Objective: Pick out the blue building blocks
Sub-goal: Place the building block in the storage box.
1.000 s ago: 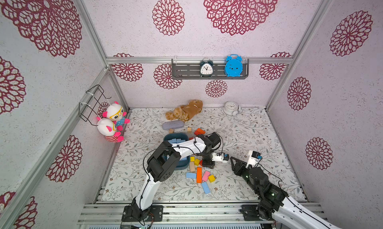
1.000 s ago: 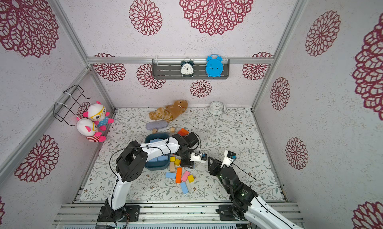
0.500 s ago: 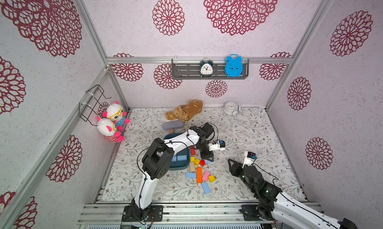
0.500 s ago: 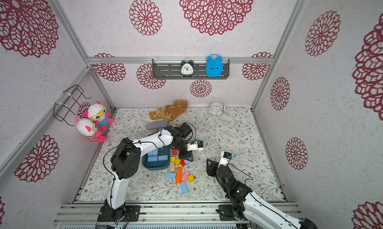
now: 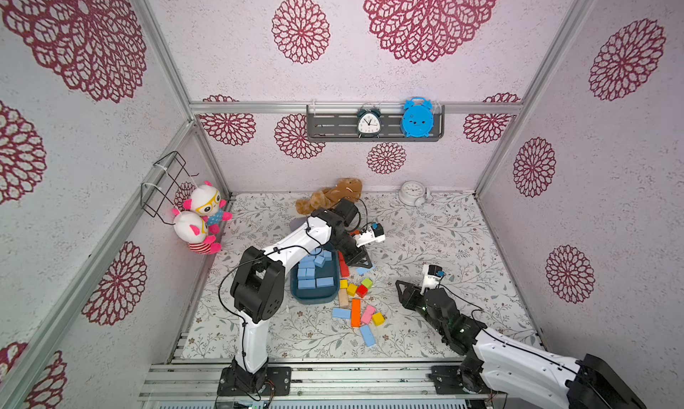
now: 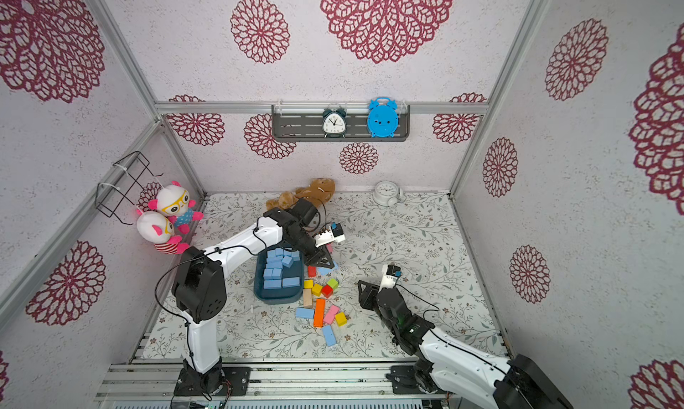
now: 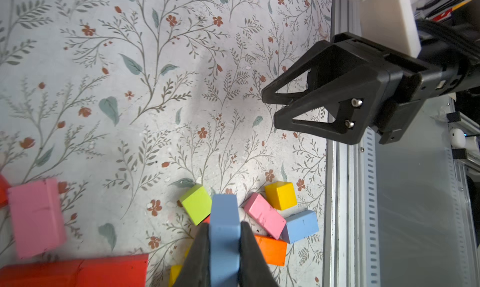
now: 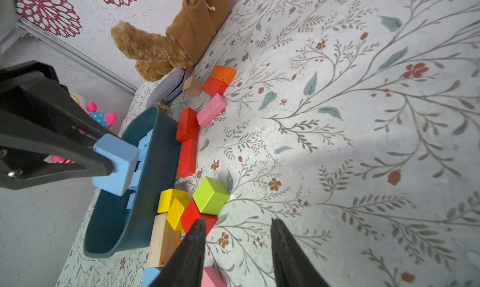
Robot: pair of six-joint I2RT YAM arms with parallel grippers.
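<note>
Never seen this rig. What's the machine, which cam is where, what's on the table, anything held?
It is a pair of robot arms, a left arm and a right arm, fixed at the near edge of a flowered table, each ending in a two-fingered hand. The two wide pictures come from one overhead stereo camera, so they nearly match. The two close-ups come from cameras on the wrists, looking along the fingers. On the table stands a dark teal tray holding many blue blocks; beside it lie loose coloured blocks and a few loose blue blocks. The left hand is shut on a blue block near the tray's edge. The right hand is open and empty, above the table.
</note>
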